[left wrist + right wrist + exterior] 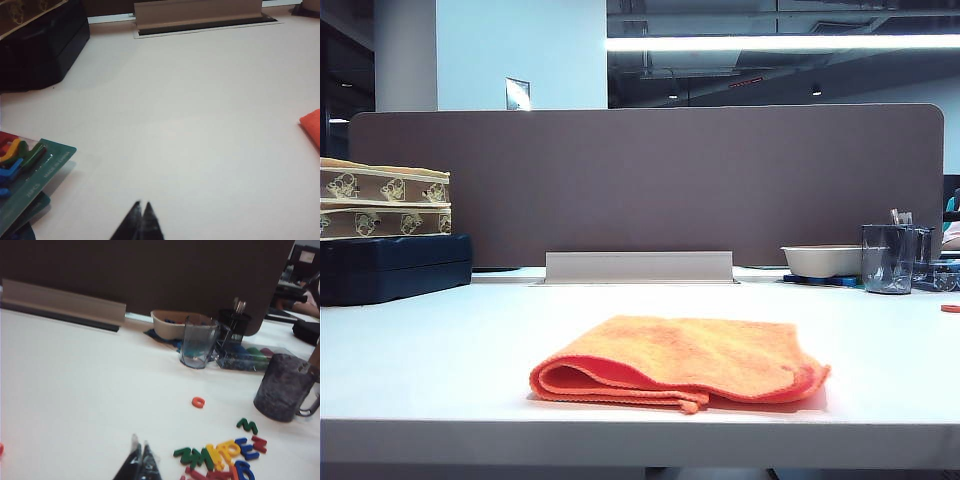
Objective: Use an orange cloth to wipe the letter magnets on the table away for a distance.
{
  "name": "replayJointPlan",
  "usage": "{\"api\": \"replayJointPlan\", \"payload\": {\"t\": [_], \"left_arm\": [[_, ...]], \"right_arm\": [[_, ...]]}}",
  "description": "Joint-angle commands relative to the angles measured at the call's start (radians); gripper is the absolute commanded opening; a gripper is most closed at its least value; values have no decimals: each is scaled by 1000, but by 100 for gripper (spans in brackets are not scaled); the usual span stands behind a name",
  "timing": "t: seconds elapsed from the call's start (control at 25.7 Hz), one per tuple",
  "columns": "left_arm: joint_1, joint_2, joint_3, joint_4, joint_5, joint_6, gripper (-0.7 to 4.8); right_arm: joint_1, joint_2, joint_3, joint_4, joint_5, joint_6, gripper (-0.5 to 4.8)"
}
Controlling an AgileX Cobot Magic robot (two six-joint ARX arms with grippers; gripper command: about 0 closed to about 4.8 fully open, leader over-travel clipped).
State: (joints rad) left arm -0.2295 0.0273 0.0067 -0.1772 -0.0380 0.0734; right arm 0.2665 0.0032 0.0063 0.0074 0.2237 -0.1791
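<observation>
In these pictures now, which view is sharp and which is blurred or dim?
Exterior view: sharp, orange cloth crisp, ceiling light glaring. Left wrist view: soft, warm cast on the table. Right wrist view: blurred, letter magnets smeared, partition dark.

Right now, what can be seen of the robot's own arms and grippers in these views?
Very little. No arm shows in the exterior view. Each wrist view shows only fingertips: the left gripper has two black, pointed, wedge-shaped fingers meeting at the tips; the right gripper looks alike, black and pointed, with a glossy, clear film-like sheen on its fingers. No cables, markings or arm links are visible.
</observation>
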Motion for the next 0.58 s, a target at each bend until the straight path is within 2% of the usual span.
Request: {"api": "replayJointPlan", "payload": {"t": [0.04, 0.23, 0.31, 0.51, 0.58], "left_arm": [[0, 0, -2, -8, 0, -3, -5], [0, 0, -2, -8, 0, -3, -5], [0, 0, -2, -8, 0, -3, -5], [0, 0, -2, -8, 0, -3, -5], [0, 0, -2, -8, 0, -3, -5]], "right_arm": [[-66, -4, -7, 59, -116, 4, -4], [-195, -4, -7, 101, -286, 5, -4], [-225, -4, -7, 115, -320, 9, -4], [-269, -3, -7, 132, -331, 137, -4], [-279, -3, -7, 132, -331, 138, -4]]}}
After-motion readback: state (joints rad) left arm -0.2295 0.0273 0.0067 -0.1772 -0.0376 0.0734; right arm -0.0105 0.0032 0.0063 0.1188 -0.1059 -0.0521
